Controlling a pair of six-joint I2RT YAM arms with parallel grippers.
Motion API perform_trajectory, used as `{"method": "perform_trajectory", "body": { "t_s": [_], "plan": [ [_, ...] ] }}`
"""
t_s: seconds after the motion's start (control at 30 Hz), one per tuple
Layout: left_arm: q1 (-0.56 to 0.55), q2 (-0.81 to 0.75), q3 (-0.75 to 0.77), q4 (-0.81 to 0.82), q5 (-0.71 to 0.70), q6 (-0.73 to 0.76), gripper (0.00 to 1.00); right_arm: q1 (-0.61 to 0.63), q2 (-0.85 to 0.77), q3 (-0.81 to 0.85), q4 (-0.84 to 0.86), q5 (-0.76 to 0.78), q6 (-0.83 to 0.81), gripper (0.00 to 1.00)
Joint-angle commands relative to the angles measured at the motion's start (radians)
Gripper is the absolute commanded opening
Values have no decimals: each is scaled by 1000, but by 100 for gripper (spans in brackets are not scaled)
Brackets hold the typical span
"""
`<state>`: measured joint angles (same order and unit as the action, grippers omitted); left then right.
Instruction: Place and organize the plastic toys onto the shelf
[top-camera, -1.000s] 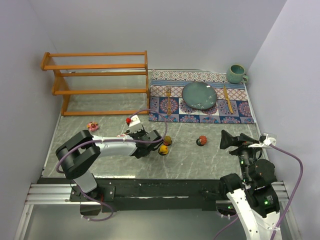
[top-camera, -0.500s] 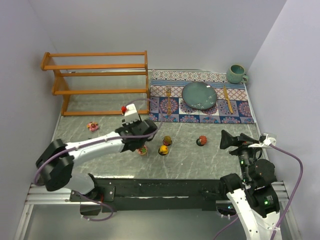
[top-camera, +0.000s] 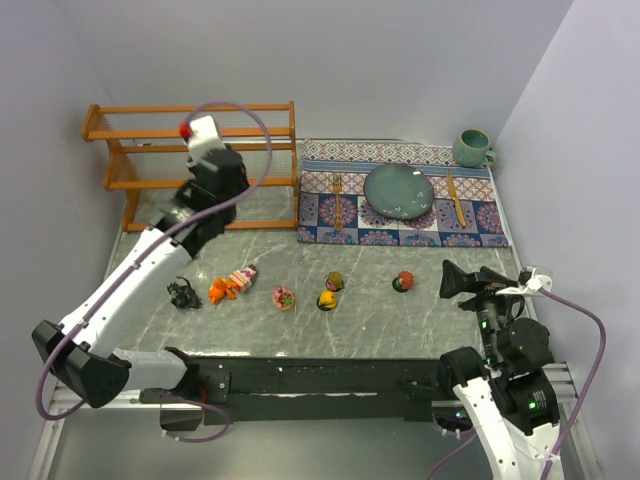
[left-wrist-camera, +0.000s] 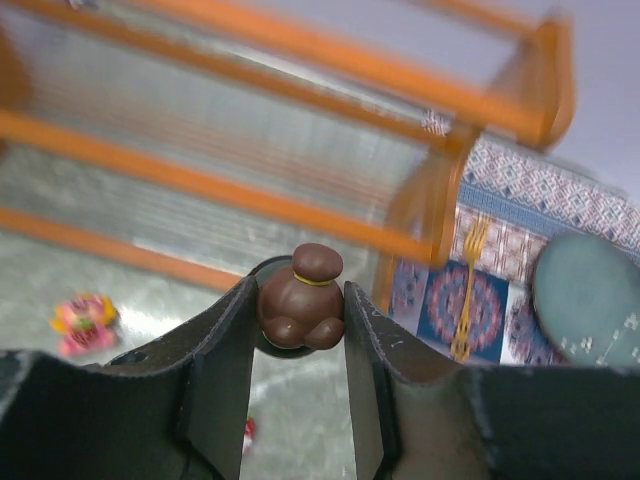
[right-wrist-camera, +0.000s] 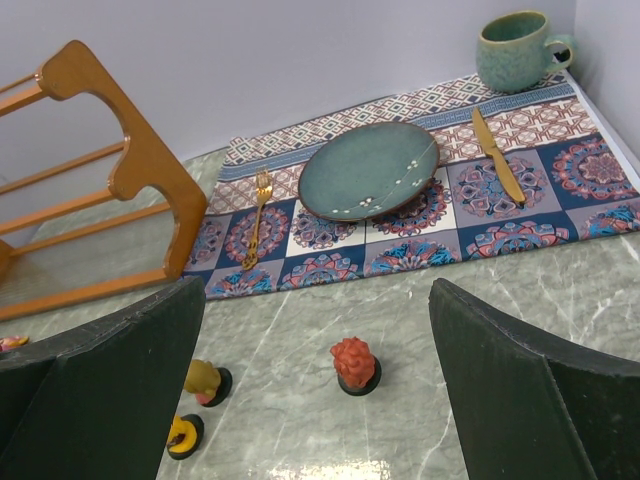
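Well, left gripper (left-wrist-camera: 299, 290): clamped on a brown toy (left-wrist-camera: 300, 298), one finger each side of it.
Brown toy: round brown head w/ thin yellow band, dark round base showing behind it; held up off the table (top-camera: 400, 320).
Left arm: stretched out toward the shelf (top-camera: 190, 133); wrist hangs in front of the shelf, nearer its right end.
Shelf: orange wood, slatted tiers, far-left of the table; I see no toy on it, though the arm covers part.
Right gripper (right-wrist-camera: 315, 295): fingers spread wide, nothing between them; parked well above the near-right of the table.
Toys on table, left group: dark creature (top-camera: 183, 293), orange creature (top-camera: 219, 290) just beside it, pink one (top-camera: 243, 276) touching or nearly so, can't tell which.
Toys, middle: pink-green round one (top-camera: 283, 297), yellow-red one (top-camera: 326, 300), yellow-headed one (top-camera: 335, 281) just behind that.
Toys, right: red one (top-camera: 403, 282) on a dark base, apart from the rest.
Extra toy: pink-yellow one (left-wrist-camera: 82, 318) on the table by the shelf foot, wrist views only.
Placemat (top-camera: 480, 220): right of shelf, w/ plate (top-camera: 398, 190), fork (top-camera: 337, 200), knife (top-camera: 455, 198).
Mug (top-camera: 472, 148): teal, far-right corner.
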<state>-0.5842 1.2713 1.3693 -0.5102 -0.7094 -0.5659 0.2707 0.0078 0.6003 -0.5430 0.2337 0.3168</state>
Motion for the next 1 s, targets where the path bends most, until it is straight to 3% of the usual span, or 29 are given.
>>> {"method": "perform_trajectory", "body": {
  "t_s": [0.0,0.47,0.67,0.97],
  "plan": [
    [75,39,189,-74,62,178,21,2,-272,-5,20,-4,-10,100],
    [443,209,393,61,359,408,16,2,-239,-10,28,-48,-18,100],
    [611,318,479,98,500,420,19,2,-220,-11,29,-68,-22,100],
    [722,437,596,147,637,443,18,2,-187,-11,28,-79,-22,100]
  ]
}}
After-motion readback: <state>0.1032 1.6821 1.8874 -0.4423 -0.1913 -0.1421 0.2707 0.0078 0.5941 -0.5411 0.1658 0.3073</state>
